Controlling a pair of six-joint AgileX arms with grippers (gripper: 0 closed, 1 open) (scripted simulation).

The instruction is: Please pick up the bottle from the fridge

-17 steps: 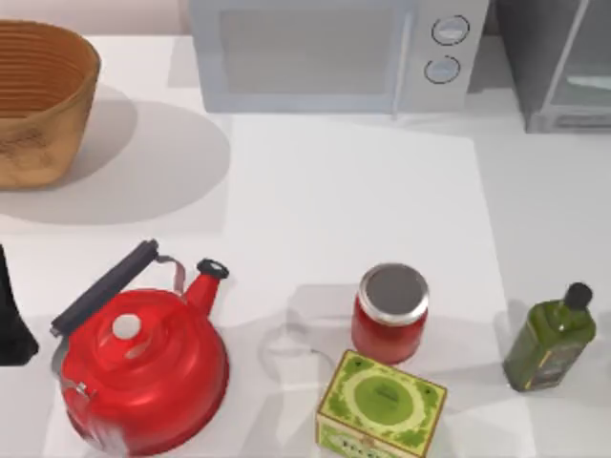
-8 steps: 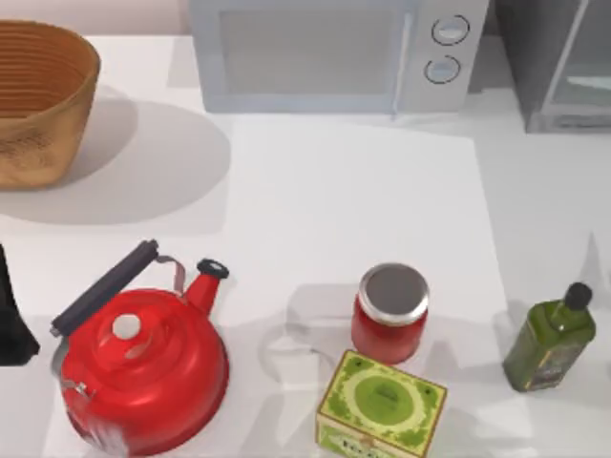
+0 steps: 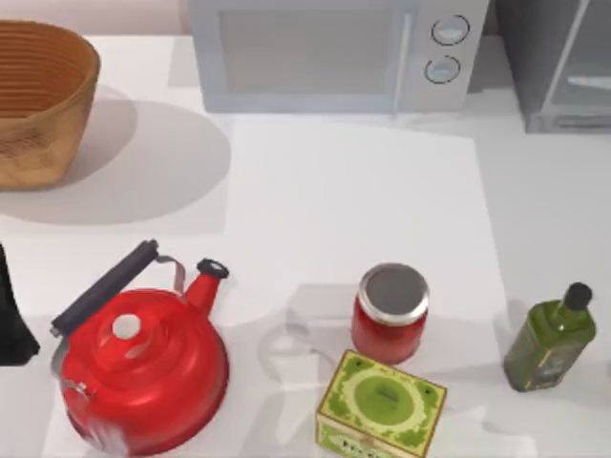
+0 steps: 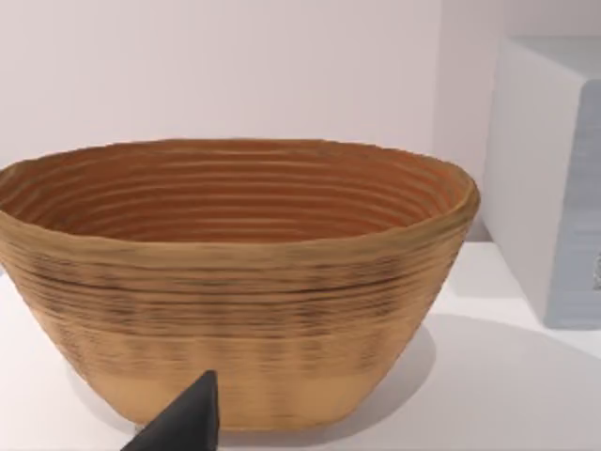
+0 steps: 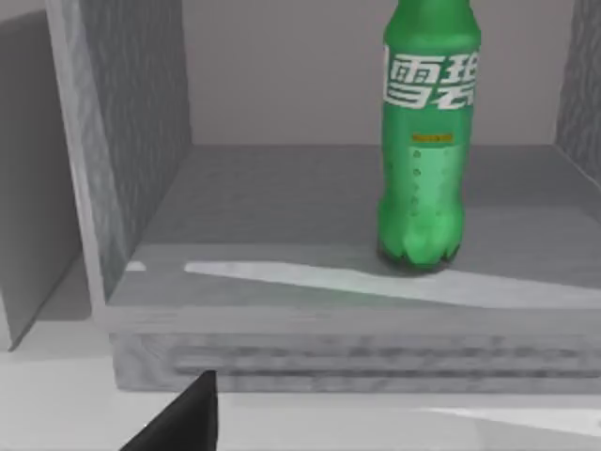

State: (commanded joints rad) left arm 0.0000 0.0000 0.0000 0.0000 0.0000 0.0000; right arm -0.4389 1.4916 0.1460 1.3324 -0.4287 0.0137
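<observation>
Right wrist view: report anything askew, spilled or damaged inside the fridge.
Nothing stands out. The bottle stands upright on the fridge floor, intact, with no liquid around its base. The pale streak in front of it looks like a reflection, not a spill. A dark fingertip of the right gripper shows at the frame's lower edge.

Bright, even light; soft shadows beside basket (image 3: pixel 38 100) and kettle (image 3: pixel 143 358); slight blur.

the bottle (image 5: pixel 422 178) stands upright inside the fridge (image 3: pixel 558 67), which sits right of the microwave (image 3: pixel 334 52).
</observation>
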